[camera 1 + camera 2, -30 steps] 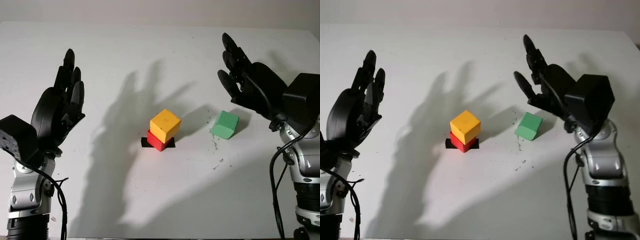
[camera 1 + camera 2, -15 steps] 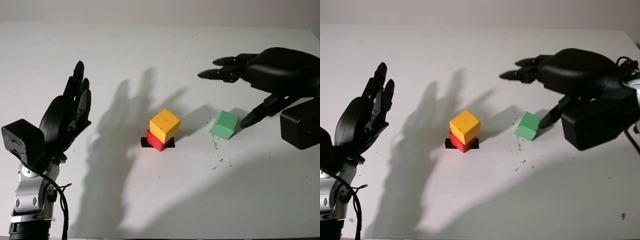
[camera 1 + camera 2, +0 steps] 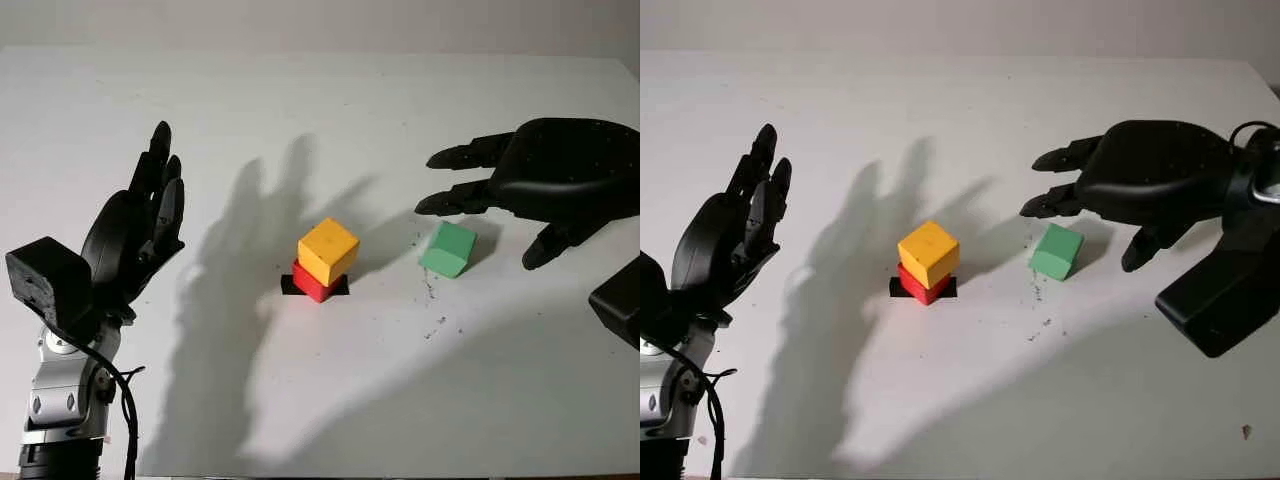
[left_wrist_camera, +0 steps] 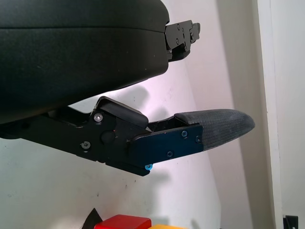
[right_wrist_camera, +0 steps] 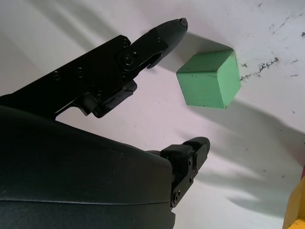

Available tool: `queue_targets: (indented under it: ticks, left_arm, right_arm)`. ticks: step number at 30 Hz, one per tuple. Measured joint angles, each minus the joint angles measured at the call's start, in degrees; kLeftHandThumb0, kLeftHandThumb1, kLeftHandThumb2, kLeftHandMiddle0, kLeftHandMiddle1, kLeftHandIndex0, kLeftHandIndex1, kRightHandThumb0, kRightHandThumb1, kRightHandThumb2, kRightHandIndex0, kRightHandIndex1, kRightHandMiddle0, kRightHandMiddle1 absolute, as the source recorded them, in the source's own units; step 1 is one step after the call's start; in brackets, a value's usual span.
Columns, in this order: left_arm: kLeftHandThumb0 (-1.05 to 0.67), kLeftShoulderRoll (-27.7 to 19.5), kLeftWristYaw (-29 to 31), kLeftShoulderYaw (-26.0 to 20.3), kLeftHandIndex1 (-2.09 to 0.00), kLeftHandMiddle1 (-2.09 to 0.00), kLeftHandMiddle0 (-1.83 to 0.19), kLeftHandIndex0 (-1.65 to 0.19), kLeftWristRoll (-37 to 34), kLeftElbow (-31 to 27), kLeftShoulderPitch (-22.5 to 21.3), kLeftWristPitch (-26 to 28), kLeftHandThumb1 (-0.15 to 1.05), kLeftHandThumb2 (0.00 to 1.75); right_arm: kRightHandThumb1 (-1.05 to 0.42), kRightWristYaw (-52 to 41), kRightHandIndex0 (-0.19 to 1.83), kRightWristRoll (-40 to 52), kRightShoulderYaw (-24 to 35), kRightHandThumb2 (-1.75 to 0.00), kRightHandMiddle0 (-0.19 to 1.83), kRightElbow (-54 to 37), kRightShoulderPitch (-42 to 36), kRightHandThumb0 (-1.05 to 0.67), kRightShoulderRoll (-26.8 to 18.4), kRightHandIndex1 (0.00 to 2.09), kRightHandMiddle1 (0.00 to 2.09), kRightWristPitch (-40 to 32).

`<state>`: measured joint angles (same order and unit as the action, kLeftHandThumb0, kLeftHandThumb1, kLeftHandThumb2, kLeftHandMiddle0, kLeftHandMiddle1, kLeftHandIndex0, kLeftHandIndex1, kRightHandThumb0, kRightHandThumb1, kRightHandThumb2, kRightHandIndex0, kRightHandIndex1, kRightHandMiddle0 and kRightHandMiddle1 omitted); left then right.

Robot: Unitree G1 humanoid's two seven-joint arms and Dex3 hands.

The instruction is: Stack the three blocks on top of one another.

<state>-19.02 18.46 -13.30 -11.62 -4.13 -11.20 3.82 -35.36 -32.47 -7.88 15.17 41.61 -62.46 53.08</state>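
White counter (image 3: 330, 400) | my right hand (image 3: 545, 190) open, empty, above green block (image 3: 447, 249) | yellow-on-red stack (image 3: 325, 259) further left | left hand (image 3: 130, 235) open, idle.

Blocks: three. One yellow block (image 3: 328, 250), one red block (image 3: 311, 281), one green block (image 3: 447, 249). One black patch (image 3: 339, 288) under the red block. Hands: two, both black. One left hand (image 3: 135, 235), one right hand (image 3: 545, 185). Table (image 3: 330, 400): one, white. Hand shadows on the table: two.
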Motion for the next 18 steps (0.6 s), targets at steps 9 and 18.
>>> queue_targets:
  ticks: [9, 18]
  left_arm:
    - [-0.82, 0.0, -0.4, 0.41, 0.0, 0.0, 0.19, 0.19, 0.02, -0.02, -0.26, 0.68, 1.05, 0.64]
    - [-0.8, -0.14, -0.76, 0.44, 0.0, 0.0, 0.19, 0.19, 0.09, -1.16, -0.2, 1.29, 1.05, 0.64]
  right_arm:
    - [-0.74, 12.44, 0.27, -4.28, -1.23, -0.06, 0.49, 7.06, -1.55, -0.47, 5.39, 0.05, 0.06, -0.81]
    - [-0.77, 20.47, 0.24, -9.81, -4.82, -0.06, 0.5, 12.92, -1.48, -0.48, 7.33, 0.04, 0.06, -0.4]
